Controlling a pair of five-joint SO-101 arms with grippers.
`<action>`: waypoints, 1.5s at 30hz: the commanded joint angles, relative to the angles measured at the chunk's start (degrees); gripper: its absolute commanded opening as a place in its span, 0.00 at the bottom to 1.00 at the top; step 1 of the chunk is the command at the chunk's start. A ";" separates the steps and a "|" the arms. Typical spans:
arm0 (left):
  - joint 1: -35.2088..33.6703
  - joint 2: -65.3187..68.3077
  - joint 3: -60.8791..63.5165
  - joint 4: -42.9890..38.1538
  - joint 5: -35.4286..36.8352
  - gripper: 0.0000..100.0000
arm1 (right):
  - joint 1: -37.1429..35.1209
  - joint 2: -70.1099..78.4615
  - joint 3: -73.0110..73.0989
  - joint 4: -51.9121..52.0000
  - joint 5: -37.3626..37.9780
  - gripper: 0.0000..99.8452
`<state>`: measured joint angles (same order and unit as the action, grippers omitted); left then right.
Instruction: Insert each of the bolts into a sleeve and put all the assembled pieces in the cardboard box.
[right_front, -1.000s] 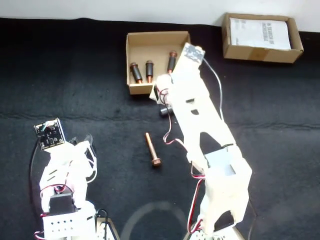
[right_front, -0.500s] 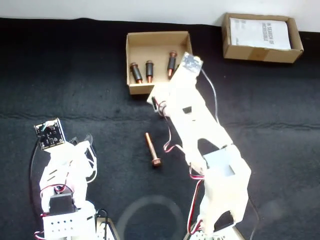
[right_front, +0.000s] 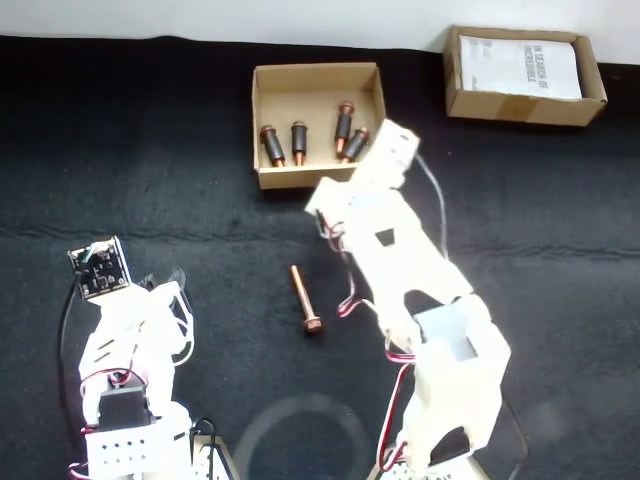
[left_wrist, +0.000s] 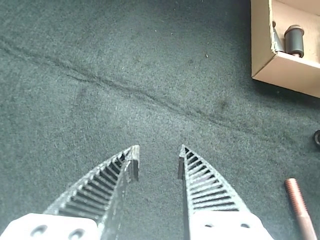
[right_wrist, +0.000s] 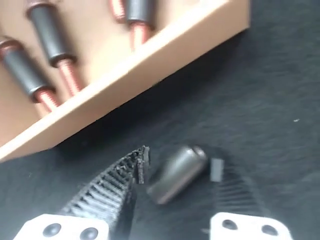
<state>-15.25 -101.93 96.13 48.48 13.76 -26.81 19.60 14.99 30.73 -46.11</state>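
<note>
The cardboard box (right_front: 318, 84) at the back centre holds several assembled bolt-and-sleeve pieces (right_front: 298, 142). A loose copper bolt (right_front: 303, 297) lies on the black cloth in front of it. In the right wrist view a dark loose sleeve (right_wrist: 177, 172) lies on the cloth just outside the box's front wall (right_wrist: 150, 65), between the fingers of my open right gripper (right_wrist: 179, 166). The right arm (right_front: 400, 250) covers that spot from above. My left gripper (left_wrist: 157, 162) stands open over bare cloth at the near left (right_front: 168, 288), with the bolt's threaded end (left_wrist: 300, 200) off to one side.
A second cardboard box (right_front: 462, 95) with a printed sheet in it stands at the back right. Black cloth (right_front: 150, 150) covers the table, with a fold line running across it. Red and white cables hang off the right arm.
The right arm has come down toward the loose sleeve in front of the box. A fourth assembled piece now shows in the box, and the arm covers the loose sleeve. The left arm is still.
</note>
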 joint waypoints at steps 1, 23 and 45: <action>-0.66 -1.27 1.01 -0.70 -0.35 0.15 | -0.40 -2.86 1.01 -1.71 -0.09 0.01; -0.66 -1.27 1.01 -0.70 -0.35 0.15 | 6.11 -22.02 3.30 -0.13 14.51 0.01; -0.66 -1.27 1.01 -0.70 -0.35 0.15 | 5.49 -56.40 27.03 21.76 29.89 0.01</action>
<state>-15.25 -101.93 96.13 48.48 13.76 -21.27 -33.23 38.37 49.80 -12.26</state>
